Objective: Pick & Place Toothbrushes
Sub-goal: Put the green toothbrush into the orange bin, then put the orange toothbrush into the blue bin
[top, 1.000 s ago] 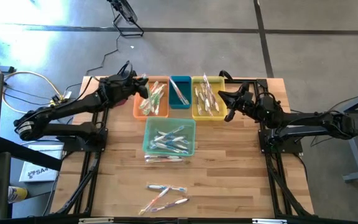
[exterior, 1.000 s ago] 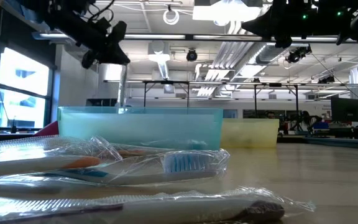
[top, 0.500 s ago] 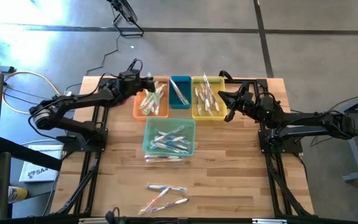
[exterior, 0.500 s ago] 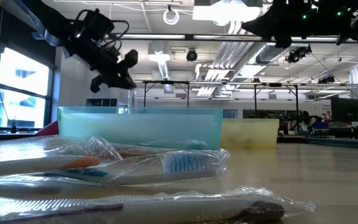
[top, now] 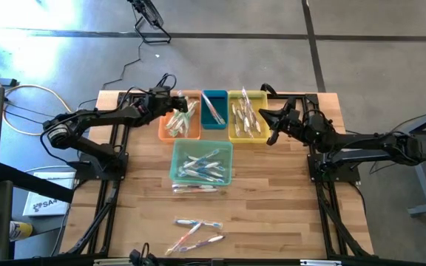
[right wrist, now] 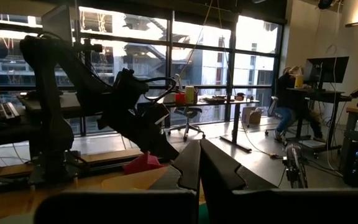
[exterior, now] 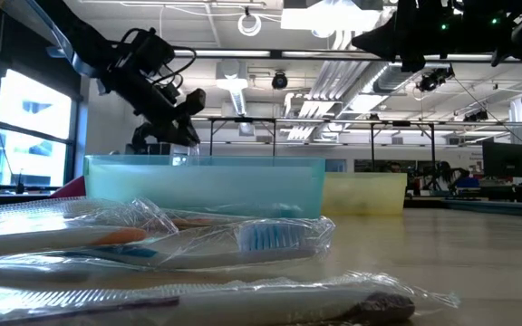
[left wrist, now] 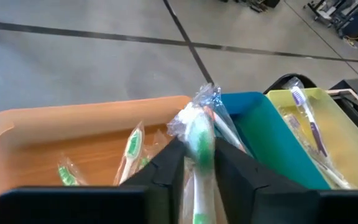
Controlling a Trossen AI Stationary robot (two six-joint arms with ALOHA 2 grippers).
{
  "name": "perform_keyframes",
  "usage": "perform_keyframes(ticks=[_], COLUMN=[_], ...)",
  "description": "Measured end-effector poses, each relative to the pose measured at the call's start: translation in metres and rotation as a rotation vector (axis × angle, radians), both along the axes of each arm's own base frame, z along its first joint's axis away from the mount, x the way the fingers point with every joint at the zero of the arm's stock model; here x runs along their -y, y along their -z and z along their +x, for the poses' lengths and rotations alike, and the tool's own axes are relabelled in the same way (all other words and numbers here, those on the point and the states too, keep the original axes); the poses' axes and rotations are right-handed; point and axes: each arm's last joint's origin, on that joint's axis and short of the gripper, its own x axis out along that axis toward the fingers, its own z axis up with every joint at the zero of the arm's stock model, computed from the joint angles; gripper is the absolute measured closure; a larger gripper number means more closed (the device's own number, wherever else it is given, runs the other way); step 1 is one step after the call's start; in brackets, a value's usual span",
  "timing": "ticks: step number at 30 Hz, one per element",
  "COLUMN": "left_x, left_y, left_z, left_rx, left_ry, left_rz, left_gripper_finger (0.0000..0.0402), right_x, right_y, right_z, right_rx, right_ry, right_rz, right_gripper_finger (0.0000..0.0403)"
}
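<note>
Toothbrushes on tabletop (top: 272,199) beside crowded bins (top: 202,118)

No brand, label or number can be made out on the wrapped toothbrushes (exterior: 198,237) or the plastic bins (top: 202,162) on the table. The only lettering in sight is on a white box beside the table's left edge, seen from above, and its few characters begin with SA but are otherwise too small to read.
</note>
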Motion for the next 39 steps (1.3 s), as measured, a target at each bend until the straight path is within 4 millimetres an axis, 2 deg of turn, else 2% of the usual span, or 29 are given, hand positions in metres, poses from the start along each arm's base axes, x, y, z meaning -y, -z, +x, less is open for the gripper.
perform_keyframes(ticks=[6,11,20,29,39], left_x=[0.0,0.0,-0.0001,-0.0001,-0.0001], left_y=[0.0001,0.0002,0.0002,0.0008,0.0007], left_z=[-0.0001,-0.0002,-0.0002,-0.0007,-0.0007], left_rx=[-0.003,-0.008,-0.015,-0.133,-0.215], left_ry=[-0.002,0.0,0.0,0.043,0.087], left_rz=[0.001,0.005,0.01,0.09,0.151], left_gripper_finger=[0.025,0.0216,0.0208,0.0206,0.0183], right_x=[0.0,0.0,0.0,0.0,0.0], right_y=[0.0004,0.0004,0.0005,0.0006,0.0006], right_z=[0.0001,0.0001,0.0001,0.0001,0.0001], right_rx=[-0.004,-0.004,-0.005,-0.006,-0.006], right_ry=[0.0,0.0,0.0,0.0,0.0], right_rz=[0.001,0.001,0.001,0.002,0.002], right_gripper_finger=[0.0401,0.0401,0.0401,0.0401,0.0401])
